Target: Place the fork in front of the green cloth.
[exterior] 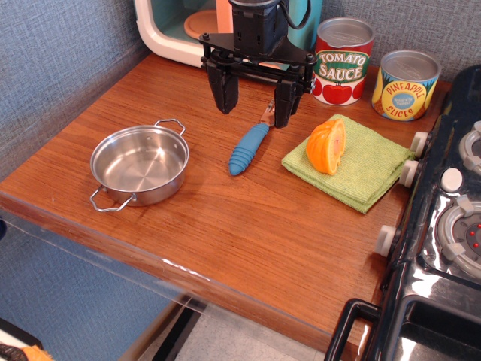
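Closest to the camera, well in front of the pincer, is bare brown table (248, 248). Next comes a shiny steel pan (140, 164), in front of the pincer and off to the picture's left, with nothing in it. Just below the pincer lies the fork (249, 147), with its fat blue handle pointing toward the camera and its metal end tucked under the pincer's right-side finger in the picture. To the picture's right of the pincer sits the green cloth (372, 169), with an orange half (328, 147) on top. The pincer (256, 96) hangs over the fork with its two black fingers spread wide and holding nothing. I think it is at the grabbing step. Next it must go down, squeeze the handle, lift, and set the fork on the table in front of the cloth. Behind the pincer stand a tomato sauce can (343, 60) and a pineapple can (406, 84).
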Tool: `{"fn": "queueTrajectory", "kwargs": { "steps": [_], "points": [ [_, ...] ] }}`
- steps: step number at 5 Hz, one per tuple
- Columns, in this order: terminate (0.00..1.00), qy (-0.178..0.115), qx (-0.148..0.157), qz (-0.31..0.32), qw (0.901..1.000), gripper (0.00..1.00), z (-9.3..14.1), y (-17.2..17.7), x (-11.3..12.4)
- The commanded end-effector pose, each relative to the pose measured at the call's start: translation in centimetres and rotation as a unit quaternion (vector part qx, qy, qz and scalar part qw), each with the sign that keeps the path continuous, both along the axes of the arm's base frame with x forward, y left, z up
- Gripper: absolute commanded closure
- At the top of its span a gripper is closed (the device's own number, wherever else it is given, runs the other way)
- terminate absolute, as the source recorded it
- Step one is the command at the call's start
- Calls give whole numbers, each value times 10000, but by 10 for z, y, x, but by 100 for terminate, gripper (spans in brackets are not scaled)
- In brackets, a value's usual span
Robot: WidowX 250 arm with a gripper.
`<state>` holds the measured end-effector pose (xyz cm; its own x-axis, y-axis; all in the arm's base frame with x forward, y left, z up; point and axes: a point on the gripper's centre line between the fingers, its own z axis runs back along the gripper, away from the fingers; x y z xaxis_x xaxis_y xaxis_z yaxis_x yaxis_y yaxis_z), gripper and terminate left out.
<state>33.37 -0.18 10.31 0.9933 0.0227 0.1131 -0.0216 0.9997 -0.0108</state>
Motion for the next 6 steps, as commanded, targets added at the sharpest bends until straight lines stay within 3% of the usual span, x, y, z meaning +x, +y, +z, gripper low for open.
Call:
{"fn": "queueTrajectory", "kwargs": {
  "steps": [1, 2, 3, 6],
  "points": [
    [0, 0, 0, 0, 10000, 0, 0, 0, 0],
    [0, -19, -264, 312, 9992, 0, -19, 22, 12],
    [0, -287, -415, 582, 9970, 0, -37, 40, 25],
    [0, -501, -218, 460, 9974, 0, -82, 45, 56]
  ]
}}
